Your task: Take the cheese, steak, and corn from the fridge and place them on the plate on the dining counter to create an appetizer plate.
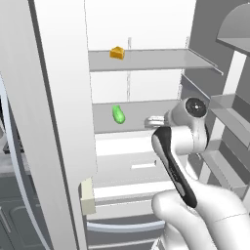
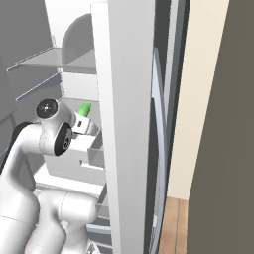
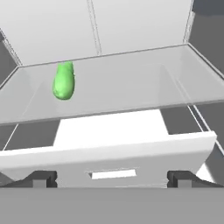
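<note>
A white robot arm reaches into the open fridge (image 1: 146,29), its gripper (image 3: 113,178) spread wide with nothing between the two small dark fingertips (image 3: 43,178), level with the front edge of a pull-out drawer (image 3: 131,153). The drawer is a smooth white box with a slim slot handle in its face, sitting just below a clear, glassy shelf (image 3: 144,83). On that shelf, toward its left side and back from the front edge, lies the corn (image 3: 64,81), a bright green oblong with rounded ends and a matte, slightly lumpy skin. One shelf higher, toward the back edge and left of centre, rests the cheese (image 1: 117,52), a small orange-yellow wedge with flat, sharp-cut faces. The fridge's inner walls are plain white panels, and its door (image 1: 53,122) stands open at the left as a tall, smooth slab. From the right, the corn shows as a green tip just past the arm's rounded wrist.
</note>
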You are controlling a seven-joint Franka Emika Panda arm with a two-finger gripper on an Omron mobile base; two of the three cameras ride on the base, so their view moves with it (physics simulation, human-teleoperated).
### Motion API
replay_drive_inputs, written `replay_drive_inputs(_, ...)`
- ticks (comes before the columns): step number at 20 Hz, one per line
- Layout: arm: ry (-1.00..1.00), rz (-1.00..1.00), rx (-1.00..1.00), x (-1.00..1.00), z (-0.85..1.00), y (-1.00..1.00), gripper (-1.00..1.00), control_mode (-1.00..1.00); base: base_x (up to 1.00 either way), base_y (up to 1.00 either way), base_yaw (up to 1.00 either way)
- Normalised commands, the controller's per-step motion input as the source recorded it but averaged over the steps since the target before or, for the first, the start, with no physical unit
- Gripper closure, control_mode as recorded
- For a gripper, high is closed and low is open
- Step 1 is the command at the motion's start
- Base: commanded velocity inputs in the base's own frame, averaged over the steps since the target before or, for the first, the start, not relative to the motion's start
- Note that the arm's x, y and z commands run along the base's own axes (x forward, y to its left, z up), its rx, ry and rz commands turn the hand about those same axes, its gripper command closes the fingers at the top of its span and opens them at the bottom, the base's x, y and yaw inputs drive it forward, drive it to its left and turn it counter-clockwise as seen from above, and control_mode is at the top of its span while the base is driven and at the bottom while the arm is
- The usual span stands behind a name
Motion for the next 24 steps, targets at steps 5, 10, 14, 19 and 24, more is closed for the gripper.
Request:
replay_drive_inputs(5, -0.01, 0.08, 0.0, 0.51, 0.76, 0.38, -1.0, -1.0, 0.0, 0.0, 0.0)
replay_drive_inputs(10, 0.0, 0.01, -0.05, 0.31, 0.78, 0.18, -1.0, -1.0, 0.0, 0.0, 0.0)
replay_drive_inputs(14, 0.0, 0.0, -0.07, 0.1, 0.57, 0.06, -1.0, -1.0, 0.0, 0.0, 0.0)
replay_drive_inputs(19, -0.08, 0.01, -0.02, 0.0, 0.5, 0.07, -1.0, -1.0, 0.0, 0.0, 0.0)
replay_drive_inputs(24, 0.0, 0.03, 0.0, 0.08, 0.38, 0.21, -1.0, -1.0, 0.0, 0.0, 0.0)
